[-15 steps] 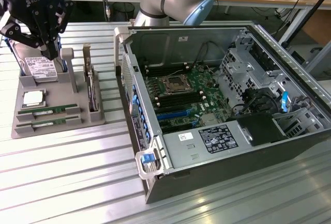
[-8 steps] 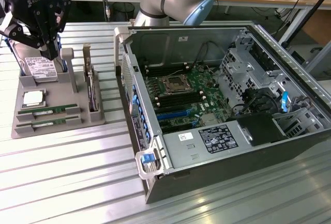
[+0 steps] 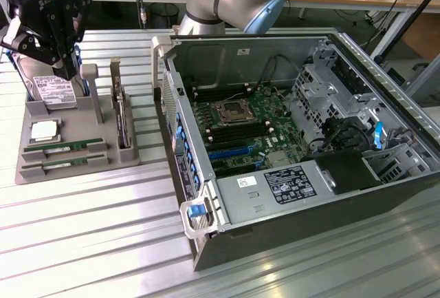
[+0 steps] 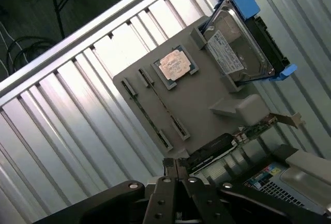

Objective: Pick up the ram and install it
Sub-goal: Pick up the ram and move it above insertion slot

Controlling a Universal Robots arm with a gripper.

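Two ram sticks stand on edge in the grey holder (image 3: 103, 157): one ram (image 3: 60, 147) behind, the other ram (image 3: 58, 164) in front. In the wrist view the same ram sticks (image 4: 147, 116) (image 4: 164, 105) show as thin lines on the holder (image 4: 207, 97). My gripper (image 3: 65, 64) hangs above the holder's front part, near the sticks' right ends, well above the sticks. Its fingers (image 4: 166, 168) are shut together with nothing between them. The open computer case (image 3: 357, 195) lies on the exterior view's right with its motherboard (image 3: 240, 122) exposed.
The holder also carries a silver hard drive (image 4: 238, 50) in a blue frame, a processor chip (image 4: 175, 66) and an upright expansion card (image 3: 122, 115). The ribbed metal table (image 3: 89, 236) runs under everything. A power supply (image 3: 275, 188) fills the case's near corner.
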